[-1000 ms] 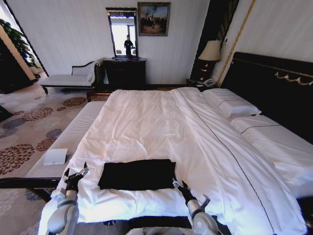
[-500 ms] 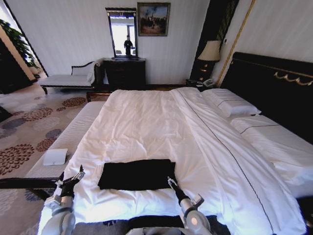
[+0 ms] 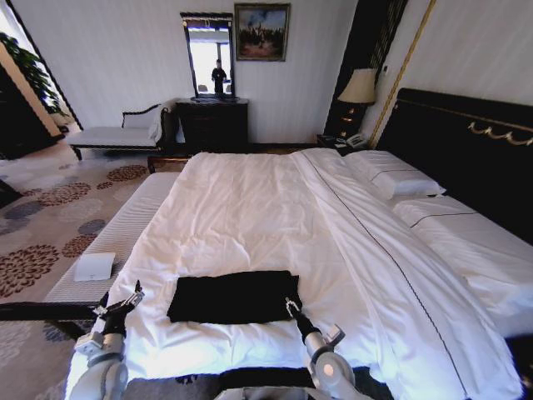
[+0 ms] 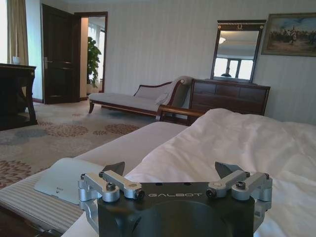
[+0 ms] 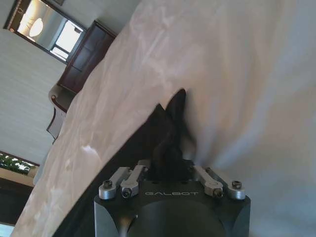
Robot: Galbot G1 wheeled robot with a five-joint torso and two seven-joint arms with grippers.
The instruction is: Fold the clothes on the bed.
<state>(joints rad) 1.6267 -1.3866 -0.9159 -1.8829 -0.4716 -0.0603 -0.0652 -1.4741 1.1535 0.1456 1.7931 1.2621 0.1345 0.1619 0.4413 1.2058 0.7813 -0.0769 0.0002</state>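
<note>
The right gripper [image 3: 291, 305] sits at the near right corner of the clothes [image 3: 234, 297], its fingers still closing on a pinch of black cloth; in the right wrist view the dark fabric [image 5: 165, 143] rises in a peak straight out from between the fingers. The left gripper [image 3: 127, 300] hovers at about 9 o'clock from the garment, just off its left edge and apart from it, with its fingers [image 4: 114, 169] spread wide and nothing between them.

The clothes lie folded into a flat black rectangle near the foot of the bed [image 3: 250, 208], on the white duvet. Out at 10 o'clock from the left gripper a flat white pad [image 3: 94, 267] rests on the striped bench [image 3: 125, 233] beside the bed. At 12 o'clock, by the far wall, stand a dark dresser [image 3: 212, 125] and a chaise [image 3: 117, 133]; pillows [image 3: 391, 177] lie at 2 o'clock.
</note>
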